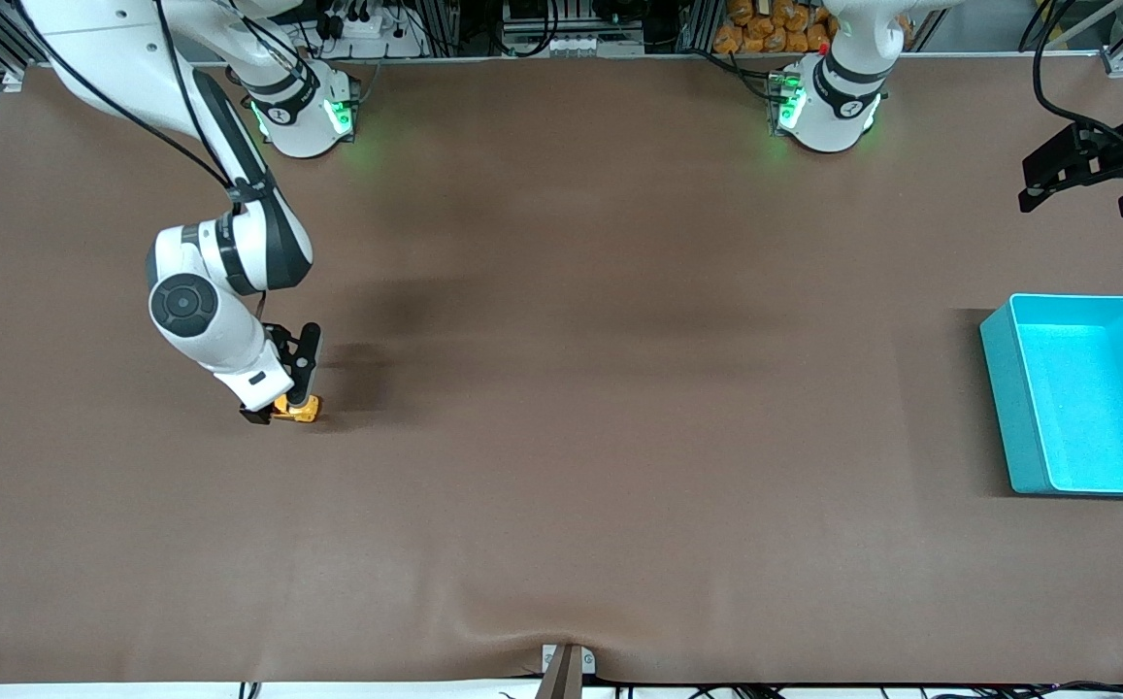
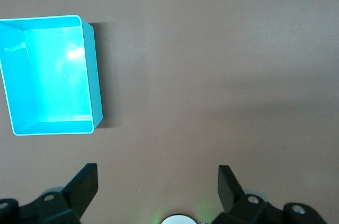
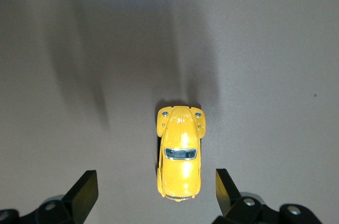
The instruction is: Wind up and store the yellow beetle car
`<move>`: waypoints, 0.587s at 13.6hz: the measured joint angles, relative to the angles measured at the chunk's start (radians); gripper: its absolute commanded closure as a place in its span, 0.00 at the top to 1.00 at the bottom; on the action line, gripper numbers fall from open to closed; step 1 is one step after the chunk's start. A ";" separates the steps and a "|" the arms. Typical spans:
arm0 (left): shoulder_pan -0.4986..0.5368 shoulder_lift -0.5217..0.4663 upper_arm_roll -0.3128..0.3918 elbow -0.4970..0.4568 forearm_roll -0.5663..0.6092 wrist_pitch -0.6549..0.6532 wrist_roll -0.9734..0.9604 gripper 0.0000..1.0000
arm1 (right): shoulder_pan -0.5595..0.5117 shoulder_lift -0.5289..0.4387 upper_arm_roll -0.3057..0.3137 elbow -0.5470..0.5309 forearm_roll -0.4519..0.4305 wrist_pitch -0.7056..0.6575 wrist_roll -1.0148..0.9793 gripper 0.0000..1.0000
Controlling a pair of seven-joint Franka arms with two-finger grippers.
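A brown table (image 1: 561,408) fills the front view, with two white robot arms based along its edge farthest from the camera.

The right arm reaches down toward its own end of the table. Its gripper (image 1: 281,410) is above the car (image 1: 297,409), a small yellow beetle-shaped toy that sits on the table surface. In the right wrist view the car (image 3: 179,152) lies between the two dark fingers (image 3: 85,192), which stand spread wide on either side of it with clear gaps, not touching its body. The gripper (image 3: 153,192) is released and grasps nothing. The car shows a rounded bonnet, two small headlights and a dark windscreen; no lettering or badge can be read on it.

The left arm waits at its own end of the table, its gripper (image 1: 1075,184) raised above the table, closer to the bases than the bin is. In the left wrist view its fingers (image 2: 85,184) are spread wide apart with nothing between them, so this gripper (image 2: 156,187) is also released.

A teal bin (image 1: 1003,388) rests on the table at the left arm's end, well apart from the car. The left wrist view shows the bin (image 2: 96,70) as rectangular and open-topped. No label or writing shows on it.
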 measured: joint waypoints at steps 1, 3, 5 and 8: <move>0.000 0.000 0.000 0.000 0.000 0.000 0.000 1.00 | -0.002 0.009 0.000 0.007 0.000 0.001 0.000 0.87; 0.000 0.000 0.000 0.000 0.000 0.000 0.000 1.00 | -0.010 0.026 0.000 0.022 0.000 0.003 -0.002 0.85; 0.000 0.000 0.000 0.000 0.000 0.000 0.000 1.00 | -0.022 0.045 -0.001 0.034 0.000 0.006 -0.004 0.84; 0.000 0.000 0.000 0.000 0.000 0.000 0.000 1.00 | -0.033 0.077 -0.001 0.043 0.000 0.040 -0.004 0.82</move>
